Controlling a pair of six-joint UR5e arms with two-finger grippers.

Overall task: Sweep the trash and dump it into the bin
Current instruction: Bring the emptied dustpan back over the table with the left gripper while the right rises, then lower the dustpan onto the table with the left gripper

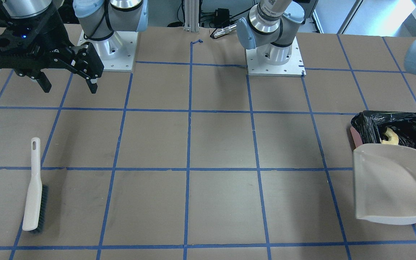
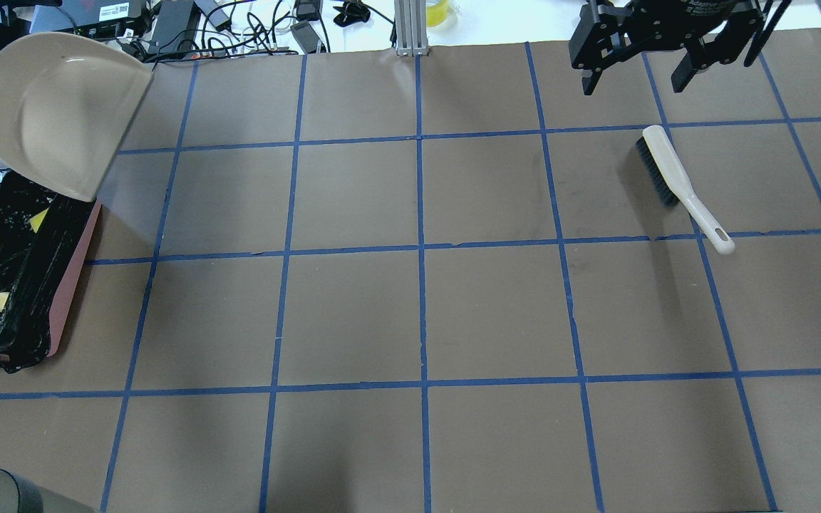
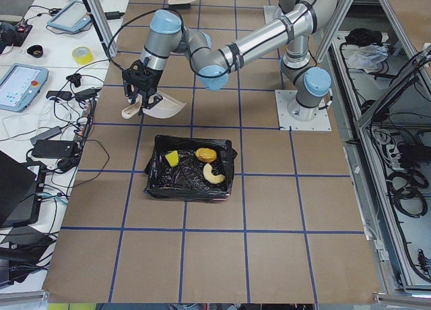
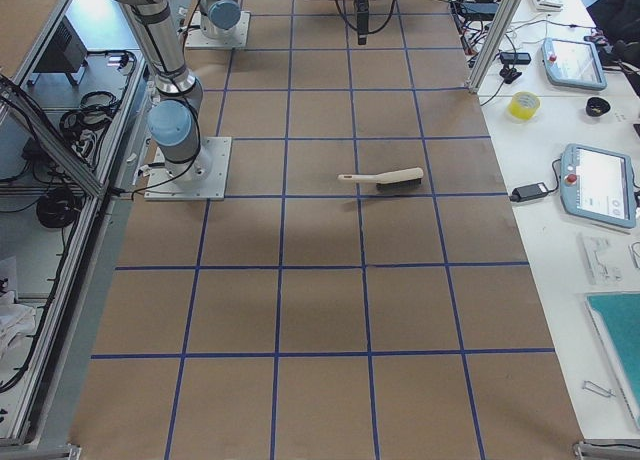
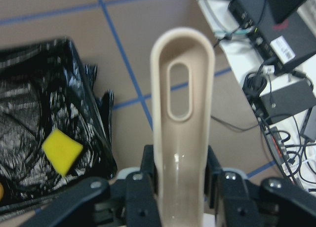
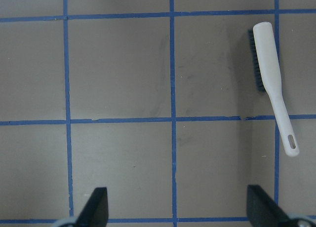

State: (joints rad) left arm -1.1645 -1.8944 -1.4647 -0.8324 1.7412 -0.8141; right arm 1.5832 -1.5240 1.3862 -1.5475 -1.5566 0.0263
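Observation:
The pink bin with its black bag stands at the table's left end. In it lie the yellow wedge, the bread roll and the croissant piece. My left gripper is shut on the handle of the beige dustpan. It holds the dustpan in the air over the bin's far edge, and the dustpan is empty. My right gripper is open and empty, high above the table's right side. The white brush lies flat on the table below it.
Blue tape lines grid the brown table top. Both arm bases stand at the robot's edge. Cables and electronics lie beyond the far edge. A side bench with tablets and a tape roll runs along the table.

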